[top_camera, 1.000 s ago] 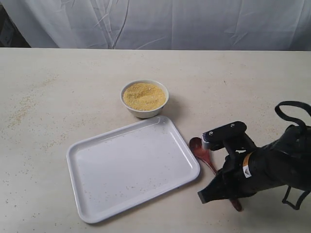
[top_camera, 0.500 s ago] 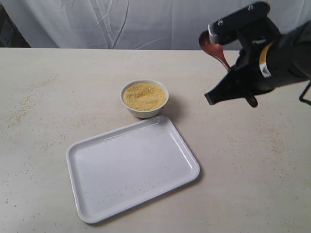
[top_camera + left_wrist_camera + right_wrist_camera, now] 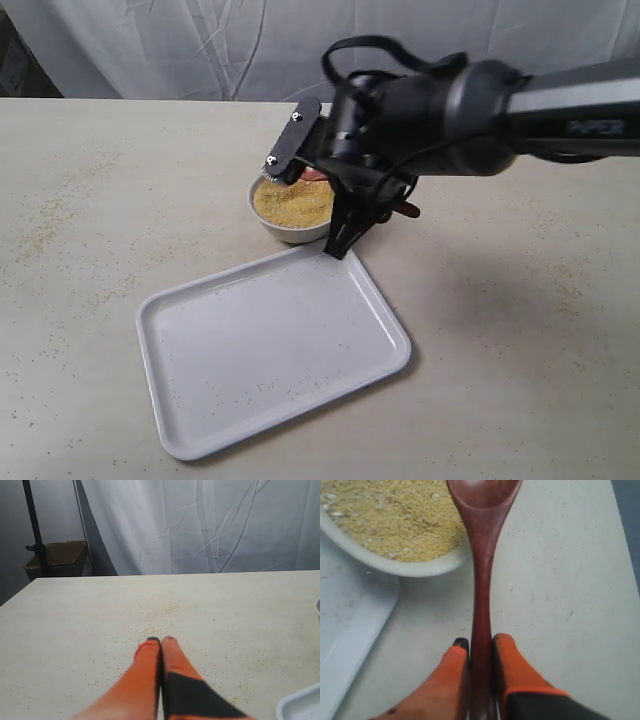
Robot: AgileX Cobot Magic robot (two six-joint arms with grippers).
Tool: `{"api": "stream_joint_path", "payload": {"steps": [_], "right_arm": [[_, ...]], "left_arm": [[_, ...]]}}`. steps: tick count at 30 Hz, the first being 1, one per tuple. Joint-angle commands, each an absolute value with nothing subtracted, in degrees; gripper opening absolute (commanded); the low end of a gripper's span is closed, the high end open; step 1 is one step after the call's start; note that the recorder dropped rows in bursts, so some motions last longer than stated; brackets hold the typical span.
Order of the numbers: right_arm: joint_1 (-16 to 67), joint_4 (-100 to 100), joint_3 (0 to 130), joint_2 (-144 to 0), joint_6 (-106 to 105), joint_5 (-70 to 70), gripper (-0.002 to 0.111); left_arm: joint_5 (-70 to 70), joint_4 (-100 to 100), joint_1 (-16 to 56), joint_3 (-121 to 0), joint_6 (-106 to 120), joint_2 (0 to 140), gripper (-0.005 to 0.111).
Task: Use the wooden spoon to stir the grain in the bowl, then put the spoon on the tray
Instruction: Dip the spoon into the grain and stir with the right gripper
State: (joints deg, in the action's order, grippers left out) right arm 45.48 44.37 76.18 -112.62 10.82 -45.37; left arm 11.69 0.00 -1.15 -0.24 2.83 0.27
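Over the bowl: right arm (image 3: 470, 100) reaches across the middle of the exterior view, with its wrist above the right side of the bowl (image 3: 272, 226).
Right fingers (image 3: 509, 665): clamped on the handle of the spoon (image 3: 481, 580), one finger on each side, the gap no wider than the handle.
Spoon: dark red-brown and glossy. Handle runs straight out from the fingers and crosses the bowl's rim. Oval end sits over the edge of the grain (image 3: 285, 203).
Spoon to grain: contact cannot be told. The oval end is cut off at the edge of the right wrist view and mostly hidden by the arm in the exterior view.
Grain: fine, yellow, fills the bowl nearly to the rim, surface uneven.
Bowl: small, white, round, upright on the table (image 3: 100, 220), just beyond the tray's far right corner.
Tray (image 3: 270, 350): white, rectangular, rounded corners, low rim. Lies flat on the table, set at a slant, nearer the exterior camera than the bowl. A sprinkle of loose grains on its floor.
Bowl to tray: very close, touching or not cannot be told.
Left fingers (image 3: 147, 660): pressed together tip to tip, nothing between them. They point across bare table, well apart from the bowl, with a tray corner at the edge of the left wrist view.
Table: pale, with stray grains scattered, more of them toward the left of the exterior view.
Behind the table: white cloth (image 3: 150, 50) hangs in folds.
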Motion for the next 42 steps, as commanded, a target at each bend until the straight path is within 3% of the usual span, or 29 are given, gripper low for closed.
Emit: {"api": "stream_joint_path", "payload": {"steps": [1,22,33,42], "right_arm": [[46.4,50.2,82.6,-119.5,9.7,-52.7,-0.001],[52.8,50.4,84.4,-121.8,0.0,-60.0,-0.001],[52.8,53.1,86.1,-117.0,0.0,-63.3,-0.001],[49.1,54.7,86.1,-120.9,0.0,-63.6,-0.001]], "left_arm": [[11.4,0.0,-0.8,0.0,2.8,0.0,0.0],[11.4,0.0,-0.8,0.0,3.0,0.0,0.0],[11.4,0.0,-0.8,0.0,3.0,0.0,0.0],[11.4,0.0,-0.8,0.0,3.0,0.0,0.0]]}}
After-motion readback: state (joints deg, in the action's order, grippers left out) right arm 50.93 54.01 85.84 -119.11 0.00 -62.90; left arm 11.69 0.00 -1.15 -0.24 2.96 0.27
